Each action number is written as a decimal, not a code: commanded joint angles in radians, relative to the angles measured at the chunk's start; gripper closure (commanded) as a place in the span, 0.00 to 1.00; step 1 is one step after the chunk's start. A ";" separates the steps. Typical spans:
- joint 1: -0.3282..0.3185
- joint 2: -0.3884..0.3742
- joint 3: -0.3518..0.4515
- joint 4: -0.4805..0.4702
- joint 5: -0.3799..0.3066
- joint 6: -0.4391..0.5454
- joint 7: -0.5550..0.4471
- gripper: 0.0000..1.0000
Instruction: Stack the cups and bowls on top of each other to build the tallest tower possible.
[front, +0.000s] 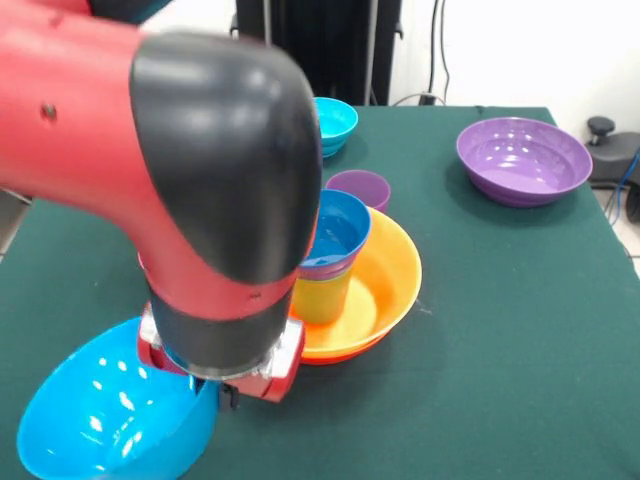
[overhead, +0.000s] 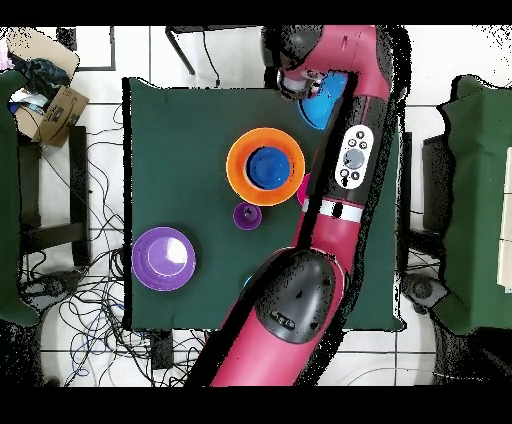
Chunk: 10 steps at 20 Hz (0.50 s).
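Step in hand looks like a pickup of the sky-blue bowl (front: 105, 415), to add it to the tower (front: 335, 262). The bowl sits tilted at the near-left corner of the desk (front: 520, 330) in the front view, its rim lifted toward the arm. The hand (front: 225, 385) is right at that raised rim, wrist pointing straight down. Its fingers are mostly hidden under the wrist block and behind the bowl, but the hand is pinching the rim.

The tower so far: a broad yellow-orange bowl (front: 385, 290) as base, a yellow cup (front: 322, 298) standing in it, a purple band above the cup, and a dark blue cup (front: 335, 232) on top, open side up. It stands just beside the arm. A small purple cup (front: 360, 187) sits right behind the base, seemingly touching or nearly so. A cyan bowl (front: 333, 122) lies at the far edge, and a big purple bowl (front: 522, 160) is well apart at the far right.

Next move, my guess: keep a firm hold on the blue bowl's rim, lift clear, carry it over the tower and set it down level. Risk: the arm's elbow is close to the tower and a swing could knock it.

Arm pose: the forearm crosses the desk's side in the overhead view, and the big black elbow fills the front view's upper left.
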 joint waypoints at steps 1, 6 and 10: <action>0.019 -0.146 0.010 0.007 -0.085 0.180 -0.162 1.00; 0.016 -0.198 0.064 -0.019 -0.132 0.261 -0.198 1.00; 0.013 -0.239 0.108 -0.034 -0.187 0.334 -0.206 1.00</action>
